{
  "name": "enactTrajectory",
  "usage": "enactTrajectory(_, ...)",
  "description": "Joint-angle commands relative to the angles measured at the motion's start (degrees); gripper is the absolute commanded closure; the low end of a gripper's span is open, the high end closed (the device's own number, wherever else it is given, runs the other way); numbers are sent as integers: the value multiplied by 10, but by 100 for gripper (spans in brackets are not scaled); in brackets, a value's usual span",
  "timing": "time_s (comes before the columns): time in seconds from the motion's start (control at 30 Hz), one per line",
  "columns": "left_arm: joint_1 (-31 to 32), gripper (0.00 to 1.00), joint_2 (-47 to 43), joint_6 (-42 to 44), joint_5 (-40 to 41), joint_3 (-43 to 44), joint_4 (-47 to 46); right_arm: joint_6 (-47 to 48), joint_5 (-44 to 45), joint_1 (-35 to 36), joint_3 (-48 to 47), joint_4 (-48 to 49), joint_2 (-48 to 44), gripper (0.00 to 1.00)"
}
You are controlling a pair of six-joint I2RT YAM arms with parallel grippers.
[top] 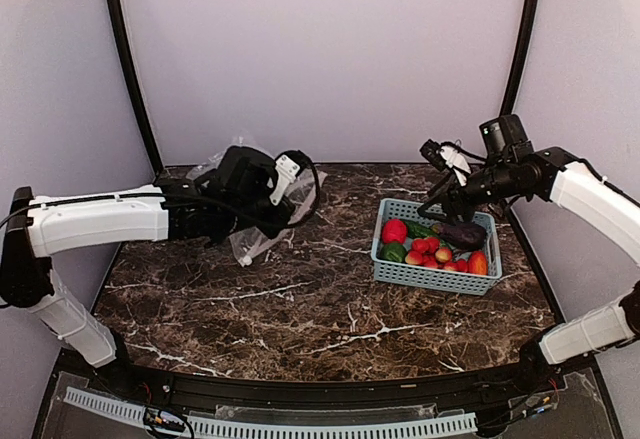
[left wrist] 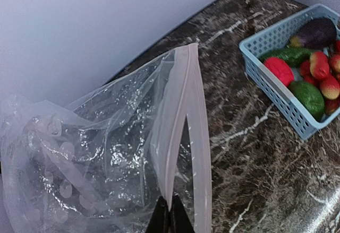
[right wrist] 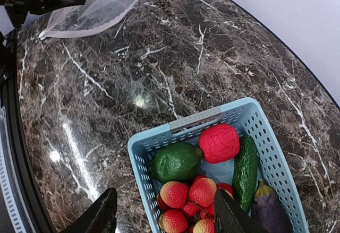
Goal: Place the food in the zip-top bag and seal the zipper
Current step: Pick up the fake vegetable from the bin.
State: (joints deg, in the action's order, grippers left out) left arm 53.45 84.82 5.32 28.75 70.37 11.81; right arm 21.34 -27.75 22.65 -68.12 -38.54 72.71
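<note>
Nearest, the right pincer (right wrist: 164,193) is held apart and empty over the strawberries (right wrist: 203,190) in the blue basket (right wrist: 196,119). A pick is judged in hand, and a descent and squeeze on one piece are called for. Across the worktop (right wrist: 159,58), the crinkly clear bag (left wrist: 106,153) is clamped at its pink zipper (left wrist: 183,111) by the left pincer (left wrist: 170,219), with its mouth gaping and no food seen inside.

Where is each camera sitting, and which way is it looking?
Top camera: high behind the arms, looking down at the dark marble table; left arm and right arm show.
Left wrist camera: on the left arm, looking past the left gripper, shut on the clear crinkly plastic bag.
Right wrist camera: on the right arm, looking down past the open right gripper into the light-blue slotted plastic basket.
Shared: both wrist views show bag and basket.
</note>
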Motion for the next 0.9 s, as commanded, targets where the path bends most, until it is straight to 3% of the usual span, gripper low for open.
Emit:
enactTrajectory(0.0, -29, 99, 11, -55, -172, -30, -64, 52, 11, -10, 43, 14, -14, 44)
enactTrajectory(0.1, -42, 99, 22, -92, -251, -30, -67, 56, 22, -14, 46, 13, 2, 44)
enactTrajectory(0.27, -49, 99, 11, -144, -302, -43, -105, 73, 44, -18, 18, -23, 51, 41)
enactTrajectory(0.43, -82, 99, -14, -188, -361, -79, -141, 94, 110, -21, -11, -46, 121, 43)
enactTrajectory(0.6, -93, 99, -67, -199, -357, -118, -162, 115, 112, -49, -35, -85, 139, 48)
enactTrajectory(0.87, -93, 99, -82, -207, -371, -122, -158, 147, 120, -90, 10, -126, 108, 56)
